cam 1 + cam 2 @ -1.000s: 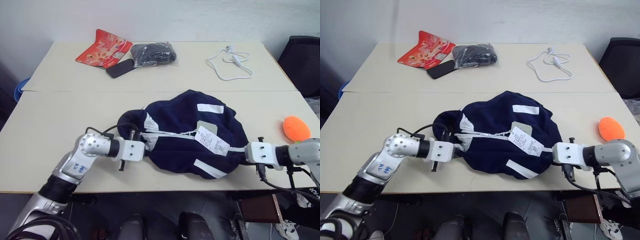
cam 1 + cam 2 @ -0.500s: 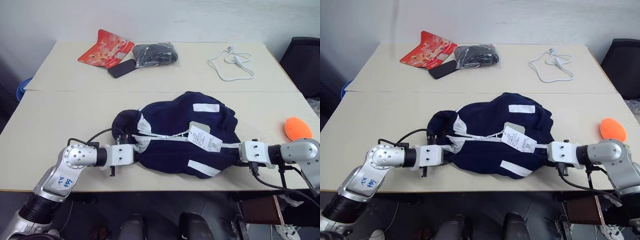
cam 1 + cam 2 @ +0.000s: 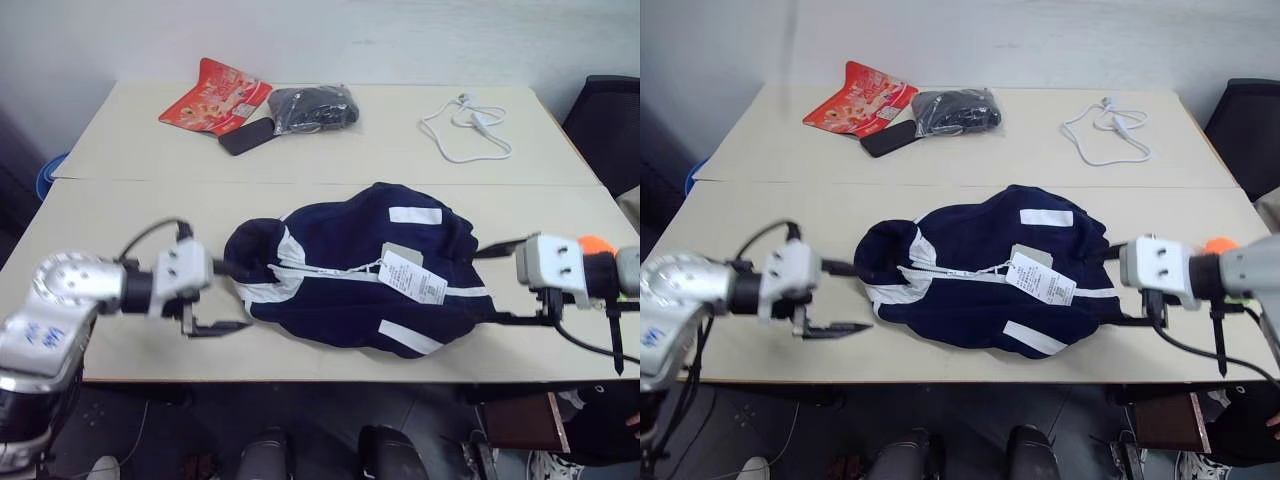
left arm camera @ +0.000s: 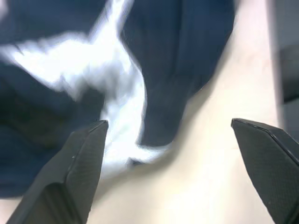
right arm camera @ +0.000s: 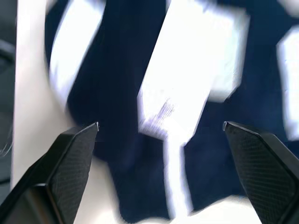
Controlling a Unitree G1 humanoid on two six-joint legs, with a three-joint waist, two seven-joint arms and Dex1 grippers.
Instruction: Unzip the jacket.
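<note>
Currently both jaws released: left gripper (image 3: 218, 298) and right gripper (image 3: 497, 281) flank the jacket (image 3: 365, 265) near the table's (image 3: 120, 210) front edge; regrasping loose fabric could miss the zipper (image 3: 335, 271).

Both arms: silver metal shells, black joint rings, white wrist blocks. Left gripper (image 3: 222, 297) and right gripper (image 3: 503, 283): 2 thin black fingers each. Black cables loop along both wrists.
</note>
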